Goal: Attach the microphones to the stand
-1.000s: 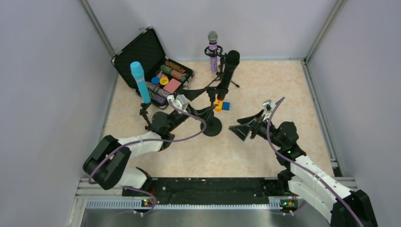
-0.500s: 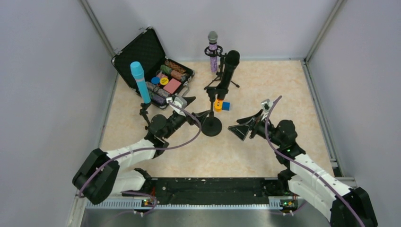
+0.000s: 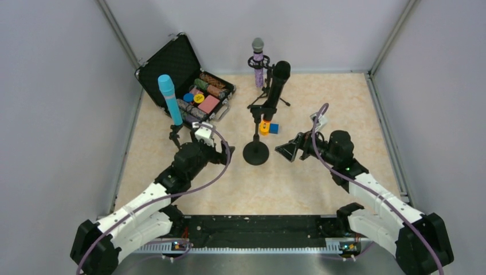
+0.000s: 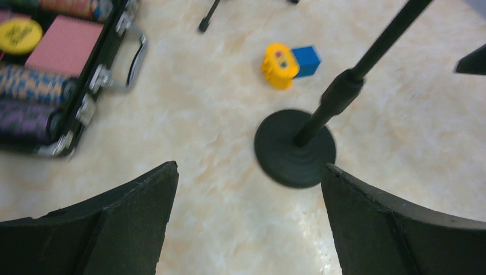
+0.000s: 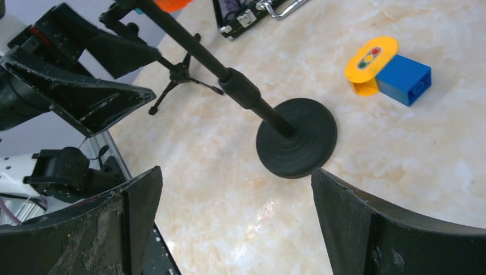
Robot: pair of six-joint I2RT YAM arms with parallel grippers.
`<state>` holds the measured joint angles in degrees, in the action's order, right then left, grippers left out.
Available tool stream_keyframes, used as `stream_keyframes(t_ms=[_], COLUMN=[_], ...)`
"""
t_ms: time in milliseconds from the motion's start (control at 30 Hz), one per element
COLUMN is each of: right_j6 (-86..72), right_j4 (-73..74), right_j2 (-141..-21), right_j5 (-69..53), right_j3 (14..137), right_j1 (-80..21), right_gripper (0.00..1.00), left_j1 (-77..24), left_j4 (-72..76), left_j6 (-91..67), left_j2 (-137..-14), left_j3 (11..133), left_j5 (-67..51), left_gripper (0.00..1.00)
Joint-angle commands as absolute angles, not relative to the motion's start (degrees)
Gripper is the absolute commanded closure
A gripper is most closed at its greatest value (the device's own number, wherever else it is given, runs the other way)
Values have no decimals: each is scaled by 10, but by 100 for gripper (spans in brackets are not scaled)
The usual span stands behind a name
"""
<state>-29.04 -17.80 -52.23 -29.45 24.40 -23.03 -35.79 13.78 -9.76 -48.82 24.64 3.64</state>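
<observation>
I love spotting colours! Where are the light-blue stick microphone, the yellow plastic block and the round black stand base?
light-blue stick microphone [image 3: 171,102], top camera view, middle of its body.
yellow plastic block [image 4: 279,67], left wrist view, its top face.
round black stand base [image 4: 282,160], left wrist view, bare disc beside the pole.

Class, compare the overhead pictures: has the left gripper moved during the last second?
Yes. The left gripper, open, has drawn back from the round stand base, toward the near left.
</observation>
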Motion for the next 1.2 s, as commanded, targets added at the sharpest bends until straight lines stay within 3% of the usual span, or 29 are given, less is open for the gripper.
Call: stream_keyframes(t_ms=[0,333,500,867,1167], right_j6=[-261,-218,-181,-137,-78], right_j4=[-133,-9,48,-10,-146], right_j2=[-537,-536,-510,-434,-367], right_j5=[-281,-232,-159,19,45], right_j3=[280,301,304,215,114], right_j1=[-210,-102,-66,-64,-65], right_gripper=[1,1,1,1,1], left_j1=[-358,-345,-297,-219,-164], left_j4=[-70,-199,-184,60,261], left_j6=[-182,-276,-244,-113,-51], left_j2=[-445,-359,-351,-375,-415], left_j3=[279,269,264,166,88], left_j5=[163,338,343,335,272], left_gripper=[1,1,1,1,1])
